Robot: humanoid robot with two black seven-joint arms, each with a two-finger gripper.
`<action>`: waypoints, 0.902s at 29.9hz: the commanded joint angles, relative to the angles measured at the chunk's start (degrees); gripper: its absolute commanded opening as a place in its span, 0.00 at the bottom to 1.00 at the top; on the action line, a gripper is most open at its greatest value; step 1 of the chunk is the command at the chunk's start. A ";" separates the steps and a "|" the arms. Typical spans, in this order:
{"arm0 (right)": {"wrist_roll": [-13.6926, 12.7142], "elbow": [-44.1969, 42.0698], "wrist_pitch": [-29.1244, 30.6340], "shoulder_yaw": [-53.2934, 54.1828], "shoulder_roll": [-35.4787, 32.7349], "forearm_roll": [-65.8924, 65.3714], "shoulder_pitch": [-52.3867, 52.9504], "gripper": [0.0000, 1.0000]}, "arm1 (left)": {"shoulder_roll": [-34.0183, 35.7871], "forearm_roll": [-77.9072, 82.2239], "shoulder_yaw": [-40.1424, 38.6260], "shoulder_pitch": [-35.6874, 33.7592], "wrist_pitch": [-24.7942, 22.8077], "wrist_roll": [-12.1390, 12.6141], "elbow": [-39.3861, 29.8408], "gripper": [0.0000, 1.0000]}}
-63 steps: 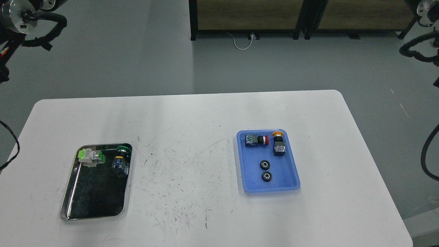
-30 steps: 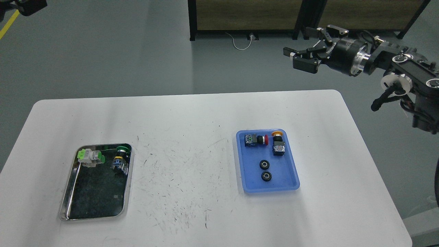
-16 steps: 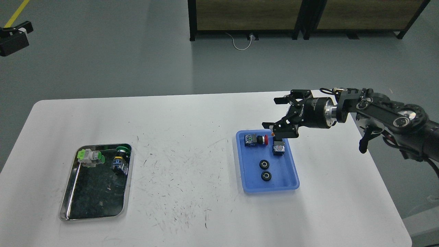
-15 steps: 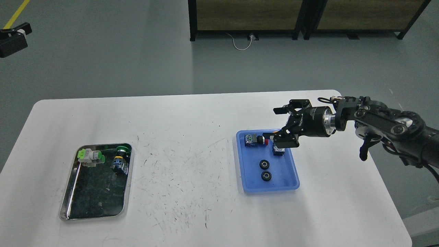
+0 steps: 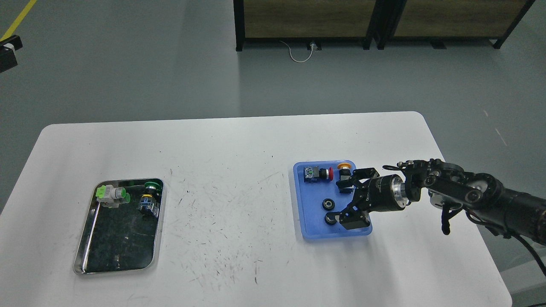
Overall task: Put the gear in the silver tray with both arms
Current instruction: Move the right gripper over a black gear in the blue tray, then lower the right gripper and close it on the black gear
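**Right pincer over the blue tray, gears just to its left**

Your right pincer hangs spread wide over the right half of the blue tray, one finger up near the yellow-capped button, the other low beside the nearer gear. It grips nothing. The farther gear sits just left of the gap between the fingers, so both gears lie toward the tray's middle, a short way left of the pincer.

The right arm is the nearer by far; your left pincer is not in view. The silver tray rests well apart, at the left end of the bench, so I judge a handover or a long carry across will be called for.

Each gear is a small black ring lying flat with a pale hub, round, so no long axis to align with. The nearer one is partly hidden by the lower finger; whether they touch you cannot tell. The silver tray already holds a green switch and a green-capped button at its far end.
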 commanded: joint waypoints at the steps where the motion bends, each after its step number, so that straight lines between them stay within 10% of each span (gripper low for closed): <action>1: 0.18 -3.23 0.00 0.55 2.53 -0.11 -0.84 0.99 | 0.29 0.00 -0.56 0.00 0.05 -0.04 -0.26 0.98; 27: 0.70 -11.94 0.00 1.26 8.78 -0.81 -2.69 0.80 | 3.89 -0.09 -0.83 0.18 -0.04 -0.65 -0.79 0.98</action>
